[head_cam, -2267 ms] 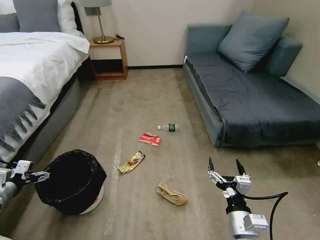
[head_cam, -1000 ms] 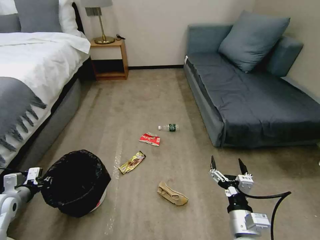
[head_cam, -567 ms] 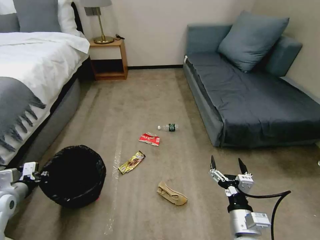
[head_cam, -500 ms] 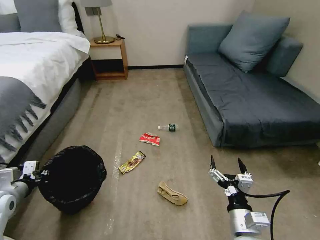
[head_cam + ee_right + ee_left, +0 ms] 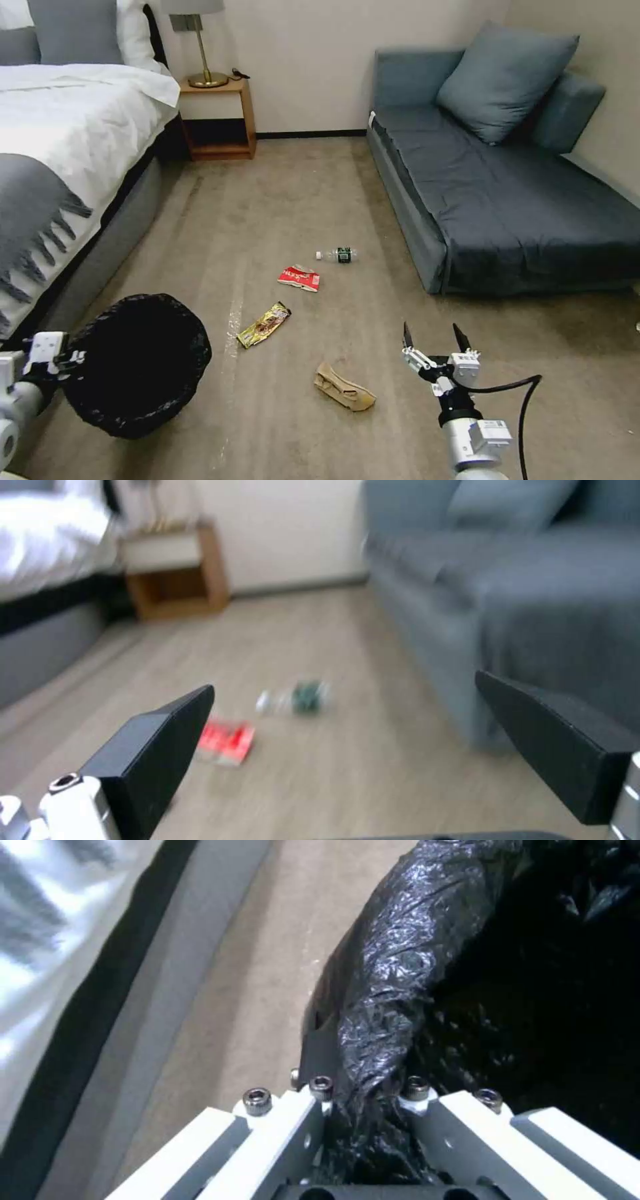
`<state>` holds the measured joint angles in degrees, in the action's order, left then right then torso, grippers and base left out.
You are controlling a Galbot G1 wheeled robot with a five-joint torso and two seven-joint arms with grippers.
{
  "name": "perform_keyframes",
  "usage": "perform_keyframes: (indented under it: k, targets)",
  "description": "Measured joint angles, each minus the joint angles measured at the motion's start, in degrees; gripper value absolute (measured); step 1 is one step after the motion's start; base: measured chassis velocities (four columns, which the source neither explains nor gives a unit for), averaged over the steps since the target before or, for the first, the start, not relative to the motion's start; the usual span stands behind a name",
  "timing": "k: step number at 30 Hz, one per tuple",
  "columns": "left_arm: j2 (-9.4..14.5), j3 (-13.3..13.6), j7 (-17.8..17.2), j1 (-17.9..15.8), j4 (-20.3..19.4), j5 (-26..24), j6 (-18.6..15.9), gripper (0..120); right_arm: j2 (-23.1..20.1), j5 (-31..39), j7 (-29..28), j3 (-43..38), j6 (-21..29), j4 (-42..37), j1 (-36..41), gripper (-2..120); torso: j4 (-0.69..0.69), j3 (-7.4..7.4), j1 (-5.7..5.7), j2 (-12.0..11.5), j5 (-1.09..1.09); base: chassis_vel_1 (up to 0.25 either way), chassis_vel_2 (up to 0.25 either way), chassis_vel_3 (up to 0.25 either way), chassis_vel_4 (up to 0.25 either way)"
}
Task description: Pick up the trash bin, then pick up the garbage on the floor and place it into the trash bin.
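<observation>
The trash bin [image 5: 133, 363], lined with a glossy black bag, hangs tilted at the lower left beside the bed. My left gripper [image 5: 63, 357] is shut on its near rim; the left wrist view shows both fingers pinching the bag-covered rim [image 5: 363, 1095]. Garbage lies on the carpet: a crumpled tan paper bag [image 5: 343, 387], a gold-brown wrapper [image 5: 263, 325], a red-and-white packet [image 5: 299, 278] and a small clear bottle [image 5: 338, 255]. My right gripper [image 5: 433, 337] stands open and holds nothing, just right of the paper bag. Its wrist view looks past its fingers [image 5: 160, 750] at the packet [image 5: 227, 740] and the bottle [image 5: 297, 698].
A bed [image 5: 60, 153] with white sheets and a grey fringed throw runs along the left. A grey-blue sofa [image 5: 513, 200] fills the right side. A wooden nightstand [image 5: 217, 117] with a lamp stands at the back wall. Open carpet lies between bed and sofa.
The bin, tipped earlier with its white base showing, now hangs in my left gripper, higher and farther left. My right gripper has shifted left, closer to the paper bag.
</observation>
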<state>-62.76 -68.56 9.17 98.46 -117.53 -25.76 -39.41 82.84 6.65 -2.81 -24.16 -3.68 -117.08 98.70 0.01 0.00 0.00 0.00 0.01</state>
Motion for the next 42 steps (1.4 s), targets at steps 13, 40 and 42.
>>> perform_keyframes:
  k: [13,40,42]
  targets:
    - [-0.92,-0.66,0.71,1.70,-2.13,2.37,-0.10,3,-14.18,3.47,6.79,20.58,18.65,13.54,-17.25,100,-0.01,0.00,0.00,0.00,0.00,0.000,0.000,0.000,0.000]
    - [-2.78,3.11,1.06,1.69,-4.87,3.39,-1.31,3,-12.96,-3.93,11.74,30.96,21.82,43.26,-37.43,48,-0.02,0.00,0.00,0.00,-0.01,0.000,0.000,0.000,0.000]
    - [-3.01,3.10,1.17,2.00,-5.16,3.64,-1.23,3,-12.87,-4.04,11.76,30.87,21.65,43.41,-37.39,43,-0.01,0.00,0.00,0.00,0.00,0.000,0.000,0.000,0.000]
